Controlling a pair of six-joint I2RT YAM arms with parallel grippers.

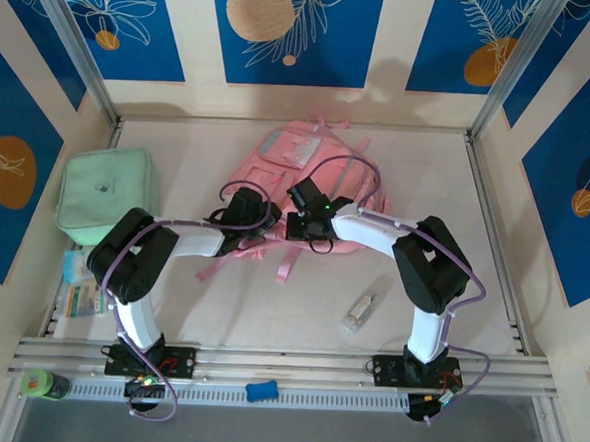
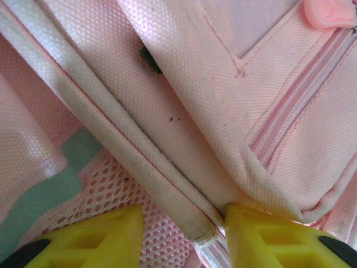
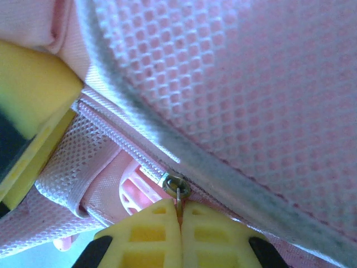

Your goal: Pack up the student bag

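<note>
Pink mesh-backed student bag (image 1: 309, 162), grey-white piping (image 2: 128, 151) between half-apart left fingers (image 2: 95, 240), zip pull (image 3: 178, 192) between closed right fingers (image 3: 150, 234).

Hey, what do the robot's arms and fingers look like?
Both arms, left arm and right arm, have white tubular links, bulky black joint housings and looping purple cables. The fingers are yellow plastic wedges with ribbed cut-outs.
</note>
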